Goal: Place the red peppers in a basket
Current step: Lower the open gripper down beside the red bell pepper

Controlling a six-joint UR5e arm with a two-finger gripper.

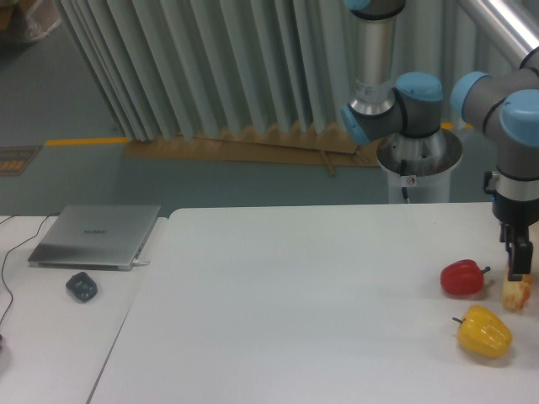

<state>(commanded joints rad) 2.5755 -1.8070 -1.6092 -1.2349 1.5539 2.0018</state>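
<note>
The red pepper (pixel 461 278) lies on the white table (pixel 303 320) near the right edge, its dark stem pointing right. My gripper (pixel 517 268) hangs straight down just right of the pepper. It is directly above a pale bread-like chunk (pixel 515 294) and apart from the pepper. Its dark fingers (pixel 521 255) look close together from this angle, and I cannot tell whether they are open or shut. Nothing shows between them. No basket is in view.
A yellow bell pepper (pixel 484 332) lies in front of the red one. A closed laptop (pixel 97 236) and a dark mouse (pixel 82 287) sit on the left table. The robot's base (pixel 418 160) stands behind the table's far right edge.
</note>
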